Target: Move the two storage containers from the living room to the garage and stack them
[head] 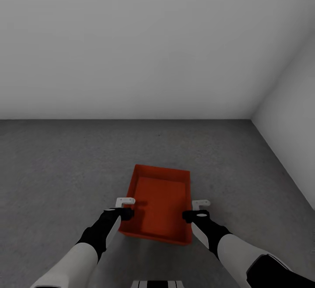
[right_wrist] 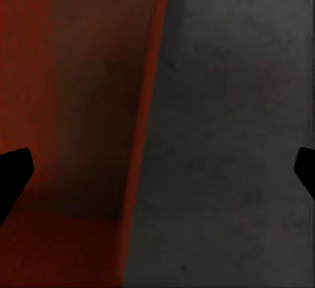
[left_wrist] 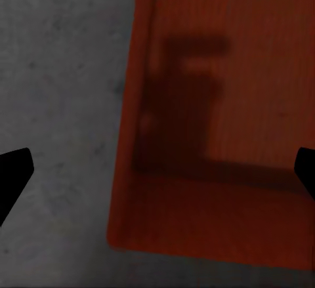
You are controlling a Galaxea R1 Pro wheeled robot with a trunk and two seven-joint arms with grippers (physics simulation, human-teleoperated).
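Observation:
One orange-red storage container (head: 159,202) rests on the dark grey concrete floor (head: 65,170) of the garage, close in front of me. My left gripper (head: 126,208) hovers over its left wall and my right gripper (head: 199,209) over its right wall. In the left wrist view the left gripper (left_wrist: 157,176) is open, its dark fingertips (left_wrist: 13,176) wide apart, with the container's wall (left_wrist: 128,170) below between them. The right gripper (right_wrist: 157,176) is open too, spanning the container's edge (right_wrist: 147,137) and bare floor (right_wrist: 236,137). Nothing is gripped.
A plain white wall (head: 131,47) runs across ahead, and a second white wall (head: 293,117) closes the right side, meeting it in a corner. Grey floor stretches to the left of the container and beyond it.

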